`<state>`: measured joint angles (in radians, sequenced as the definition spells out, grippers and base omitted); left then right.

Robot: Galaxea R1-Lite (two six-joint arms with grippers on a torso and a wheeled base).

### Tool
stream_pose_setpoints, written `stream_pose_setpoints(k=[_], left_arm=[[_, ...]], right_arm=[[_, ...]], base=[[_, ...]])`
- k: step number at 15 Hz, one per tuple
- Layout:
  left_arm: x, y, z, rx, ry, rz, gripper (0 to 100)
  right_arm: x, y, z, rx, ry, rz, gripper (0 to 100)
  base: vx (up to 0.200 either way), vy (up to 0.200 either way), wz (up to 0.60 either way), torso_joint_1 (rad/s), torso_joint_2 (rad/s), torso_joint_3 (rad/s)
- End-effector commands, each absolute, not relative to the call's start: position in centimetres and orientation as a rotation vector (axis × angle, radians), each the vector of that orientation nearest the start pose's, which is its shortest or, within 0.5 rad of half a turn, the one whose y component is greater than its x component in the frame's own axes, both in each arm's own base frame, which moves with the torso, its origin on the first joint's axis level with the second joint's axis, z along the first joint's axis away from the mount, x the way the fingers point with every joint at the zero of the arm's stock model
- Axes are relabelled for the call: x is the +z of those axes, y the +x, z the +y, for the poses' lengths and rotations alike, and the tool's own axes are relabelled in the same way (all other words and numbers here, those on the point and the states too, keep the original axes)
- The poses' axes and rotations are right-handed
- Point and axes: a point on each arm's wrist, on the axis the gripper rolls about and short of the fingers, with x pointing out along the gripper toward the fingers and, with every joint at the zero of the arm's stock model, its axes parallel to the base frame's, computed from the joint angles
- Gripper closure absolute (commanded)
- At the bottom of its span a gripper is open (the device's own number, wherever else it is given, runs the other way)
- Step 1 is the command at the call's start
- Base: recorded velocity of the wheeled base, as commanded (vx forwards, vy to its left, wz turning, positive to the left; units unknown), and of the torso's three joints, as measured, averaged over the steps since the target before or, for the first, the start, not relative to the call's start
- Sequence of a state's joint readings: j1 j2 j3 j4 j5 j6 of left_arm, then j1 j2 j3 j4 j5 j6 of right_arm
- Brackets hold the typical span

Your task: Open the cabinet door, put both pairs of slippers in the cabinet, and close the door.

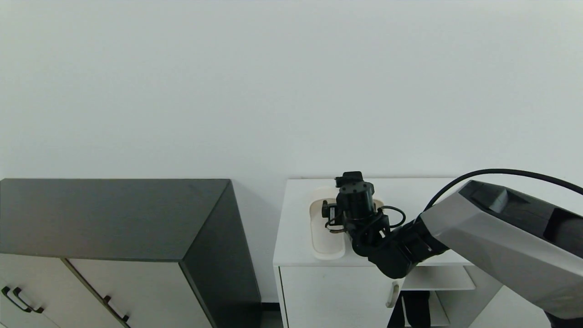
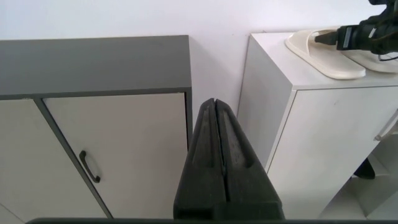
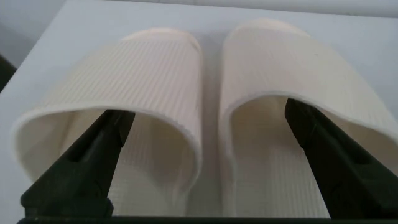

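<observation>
From the head, note the right gripper down at the cream slippers atop the white cabinet, close to its front edge; off to the left, the dark-topped cabinet, doors shut, a gap between the two. From the left wrist, find the left gripper pressed together on nothing, facing a shut door and its handle; open air around it. From the right wrist, see fingers spread wide, one at the mouth of each slipper, gripping nothing yet; closed off-centre, could catch one inner wall only and knock the other slipper over the edge; could also arrive at a door not yet opened.
</observation>
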<state>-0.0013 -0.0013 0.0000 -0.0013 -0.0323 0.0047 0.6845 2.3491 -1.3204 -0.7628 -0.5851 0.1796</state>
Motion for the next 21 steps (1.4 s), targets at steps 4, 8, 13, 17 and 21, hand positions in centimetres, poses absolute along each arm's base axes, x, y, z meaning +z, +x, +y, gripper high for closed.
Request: stream_pose_setpoints(k=[4,8,13,17,21], left_arm=[[7.6,-2.3,-0.1,-0.034,0.005,-0.002,100],[7.6,-2.3,-0.1,-0.034,0.005,-0.002,100],[7.6,-2.3,-0.1,-0.034,0.005,-0.002,100],[7.6,-2.3,-0.1,-0.034,0.005,-0.002,100],[7.6,-2.3,-0.1,-0.034,0.003,-0.002,100]], right_arm=[[7.3,37.8,28.1,0.067,0.029,0.208,0],[7.4,38.3,28.3,0.065,0.035,0.198,0],[7.0,38.5,28.3,0.061,0.028,0.208,100],[7.5,38.0,28.5,0.071,0.025,0.204,100],[11.1,34.1,28.4,0.127,0.019,0.186,100]], base=[[0.000,0.000,0.00,0.000,0.00,0.000],[0.000,0.000,0.00,0.000,0.00,0.000],[0.000,0.000,0.00,0.000,0.00,0.000],[0.000,0.000,0.00,0.000,0.00,0.000],[0.000,0.000,0.00,0.000,0.00,0.000]])
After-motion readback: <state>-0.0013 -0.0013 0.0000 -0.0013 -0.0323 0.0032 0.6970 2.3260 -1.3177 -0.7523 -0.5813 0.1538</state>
